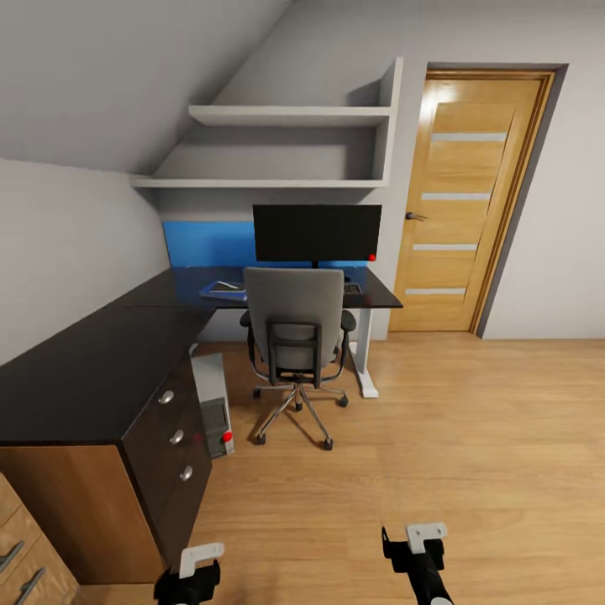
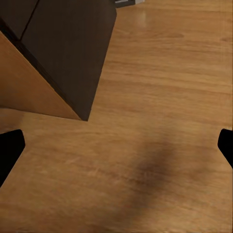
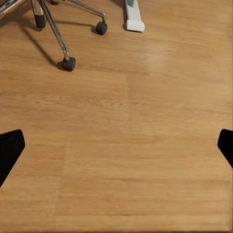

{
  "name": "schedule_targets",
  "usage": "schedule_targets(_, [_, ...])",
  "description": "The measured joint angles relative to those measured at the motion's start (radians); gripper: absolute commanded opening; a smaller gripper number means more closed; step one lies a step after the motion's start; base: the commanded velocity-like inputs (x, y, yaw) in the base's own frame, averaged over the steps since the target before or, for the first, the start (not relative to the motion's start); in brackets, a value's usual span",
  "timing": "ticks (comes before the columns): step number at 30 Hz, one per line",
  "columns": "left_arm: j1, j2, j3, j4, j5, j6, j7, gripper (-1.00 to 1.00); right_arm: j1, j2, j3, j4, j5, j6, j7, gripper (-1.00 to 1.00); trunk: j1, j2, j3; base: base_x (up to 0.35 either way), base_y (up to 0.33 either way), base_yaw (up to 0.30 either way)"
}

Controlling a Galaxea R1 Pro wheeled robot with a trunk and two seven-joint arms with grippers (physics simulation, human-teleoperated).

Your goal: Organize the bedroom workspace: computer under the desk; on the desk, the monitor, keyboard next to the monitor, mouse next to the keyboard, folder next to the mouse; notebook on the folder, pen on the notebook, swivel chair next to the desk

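The black-topped desk (image 1: 101, 361) runs along the left wall and bends across the back wall. The monitor (image 1: 317, 233) stands on its far part. The grey swivel chair (image 1: 296, 332) is pulled up in front of it, back toward me, hiding most of the keyboard (image 1: 353, 288). A blue folder (image 1: 220, 292) lies on the desk left of the chair, with a pale notebook (image 1: 225, 286) on it. The computer (image 1: 214, 403) stands on the floor under the desk beside the drawer unit (image 1: 172, 437). My left gripper (image 2: 116, 150) and right gripper (image 3: 116, 150) hang open over bare floor.
A wooden door (image 1: 466, 202) is at the back right, and wall shelves (image 1: 286, 147) hang over the desk. A light wooden dresser (image 1: 17, 546) sits at my near left. The desk's white leg (image 1: 365, 361) stands right of the chair, whose casters (image 3: 68, 63) are on the wooden floor (image 1: 470, 454).
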Motion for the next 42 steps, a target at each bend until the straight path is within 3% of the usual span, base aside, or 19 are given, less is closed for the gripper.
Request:
schedule_targets(6, [0.042, 0.007, 0.000, 0.001, 0.000, -0.001, 0.000, 1.00, 0.016, -0.011, 0.003, 0.001, 0.000, 0.006, 0.002, 1.00, -0.023, 0.042, 0.019, 0.000, 0.000, 0.000])
schedule_targets(18, [0.135, 0.041, 0.000, 0.001, 0.000, -0.009, -0.008, 1.00, 0.147, -0.014, 0.005, 0.002, 0.000, 0.009, 0.005, 1.00, -0.069, 0.126, 0.056, 0.000, 0.000, 0.000])
schedule_targets(28, [0.166, 0.098, 0.000, 0.002, -0.001, -0.047, -0.014, 1.00, 0.187, -0.014, 0.005, 0.001, 0.000, 0.008, 0.006, 1.00, -0.107, 0.196, 0.088, 0.000, 0.000, 0.000])
schedule_targets(32, [0.167, 0.102, 0.000, 0.002, -0.002, -0.049, -0.014, 1.00, 0.188, -0.014, 0.004, 0.001, 0.000, 0.008, 0.006, 1.00, -0.123, 0.224, 0.100, 0.000, 0.000, 0.000])
schedule_targets(42, [0.168, 0.094, -0.003, 0.002, -0.002, -0.044, -0.007, 1.00, 0.188, -0.014, 0.004, 0.001, 0.000, 0.008, 0.006, 1.00, -0.123, 0.224, 0.100, 0.000, 0.000, 0.000])
